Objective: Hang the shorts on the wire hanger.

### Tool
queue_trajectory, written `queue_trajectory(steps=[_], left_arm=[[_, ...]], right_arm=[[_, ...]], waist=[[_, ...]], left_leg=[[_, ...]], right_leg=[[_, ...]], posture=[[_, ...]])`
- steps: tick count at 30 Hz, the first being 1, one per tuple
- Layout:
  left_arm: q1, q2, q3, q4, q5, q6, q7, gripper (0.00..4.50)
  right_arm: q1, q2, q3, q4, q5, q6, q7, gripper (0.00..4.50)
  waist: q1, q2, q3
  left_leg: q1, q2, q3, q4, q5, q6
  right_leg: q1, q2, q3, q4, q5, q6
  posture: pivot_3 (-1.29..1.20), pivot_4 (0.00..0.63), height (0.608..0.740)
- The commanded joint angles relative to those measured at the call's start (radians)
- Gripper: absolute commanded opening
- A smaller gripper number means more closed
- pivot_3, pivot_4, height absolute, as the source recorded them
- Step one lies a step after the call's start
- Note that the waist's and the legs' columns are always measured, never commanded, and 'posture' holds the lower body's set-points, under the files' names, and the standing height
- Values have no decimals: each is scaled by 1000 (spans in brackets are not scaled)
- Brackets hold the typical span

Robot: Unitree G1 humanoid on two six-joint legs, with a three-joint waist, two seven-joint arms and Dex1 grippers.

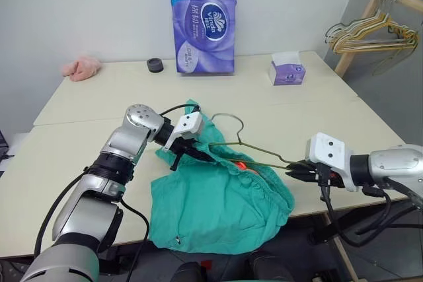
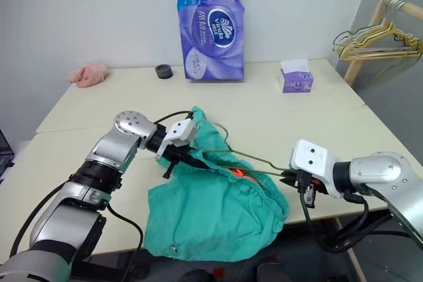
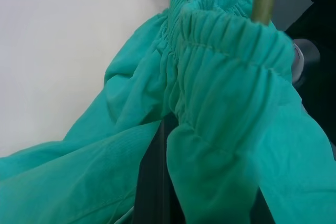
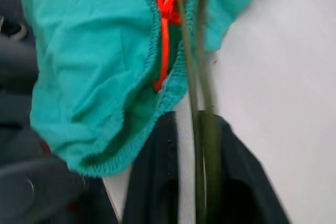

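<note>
Left eye view looks down on a pale cream table point(image 1: 317, 107) standing against a white wall. Along its far edge stand a tall purple pack of tissue paper point(image 1: 205, 21), a small black round cap point(image 1: 156, 65) just beside the pack, and a small purple tissue box point(image 1: 287, 70) toward the far right corner. A soft pink cloth lump point(image 1: 82, 68) lies at the far left corner. Past the right edge of the table, a bunch of gold and pale hangers point(image 1: 373, 34) hangs on a wooden rack point(image 1: 360, 34). All these stand well apart from the work, and nothing lies between the two arms except the cloth and the wire hanger.

The shorts point(image 1: 211, 206) are near the front edge, about in the middle; the teal-green cloth is crumpled and its lower part hangs over that edge. The gathered elastic waistband faces the far side, and an orange cord point(image 4: 165, 30) shows inside it.

The wire hanger point(image 1: 254, 153) is thin and dark grey-green. Its long axis runs left to right along the waistband, and the curved hook points to the far edge. One end goes into the waistband.

The left gripper point(image 1: 192, 153) is pressed together, pinching the waistband of the shorts. The right gripper point(image 1: 297, 170) is at the right end of the hanger, with the wire between its black fingers; I cannot tell if they clamp it.
</note>
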Motion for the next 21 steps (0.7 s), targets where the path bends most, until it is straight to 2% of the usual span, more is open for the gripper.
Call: queue_trajectory(steps=[1, 2, 4, 7, 8, 10, 12, 16, 21], left_arm=[[-12, 20, 30, 21, 21, -15, 45, 0], [-11, 22, 31, 23, 22, -17, 47, 0], [-10, 27, 36, 32, 26, -23, 55, 0], [-8, 31, 42, 38, 24, -26, 65, 0], [-7, 32, 43, 39, 23, -26, 66, 0], [-9, 32, 44, 44, 22, -27, 67, 0], [-17, 30, 45, 50, 21, -23, 67, 0], [-37, 24, 45, 66, 21, -20, 64, 0], [-54, 14, 42, 77, 23, -20, 63, 0]], right_arm=[[74, -68, -113, 56, -50, -76, 65, 1915], [103, -82, -143, 74, -60, -88, 76, 2277], [224, -93, -279, 130, -84, -88, 112, 2970], [394, -3, -475, 131, -36, -6, 125, 4024], [436, 61, -525, 94, 35, 58, 111, 4337], [514, 181, -541, 4, 111, 129, 52, 4337], [559, 304, -485, -78, 155, 180, -44, 4337], [515, 511, -373, -110, 176, 273, -264, 4337], [459, 624, -313, -86, 205, 335, -389, 4337]], waist=[[0, 0, 0], [1, 0, 0], [2, 0, 0], [10, -2, -1], [13, -2, -1], [15, -2, -1], [12, -2, -2], [0, -2, -4], [-1, -5, -5]], left_leg=[[0, 0, 0, 0, 0, 0], [0, 0, 0, 0, 0, 0], [0, 0, 1, 0, 0, 0], [0, 0, 0, 0, 0, 0], [0, 0, -1, 0, 0, 0], [0, 0, -1, 0, 0, 0], [1, 1, -1, 0, 0, 0], [2, 1, 1, 1, 0, 0], [1, 1, 0, 1, 0, 0]], right_leg=[[0, 0, 0, 0, 0, 0], [0, 0, 0, 0, 0, 0], [0, 0, 0, 0, 0, 0], [1, 0, 0, 1, 0, 0], [1, 1, 0, 0, 0, 0], [1, 1, 0, 2, 0, 0], [1, 1, 0, 3, 0, 0], [1, 2, 1, 3, 0, 0], [1, 1, 0, 1, 1, -2]], posture=[[-184, 35, 740], [-181, 36, 740], [-180, 36, 740], [-182, 36, 740], [-185, 36, 740], [-189, 36, 740], [-196, 37, 740], [-196, 37, 740], [-199, 44, 740]])
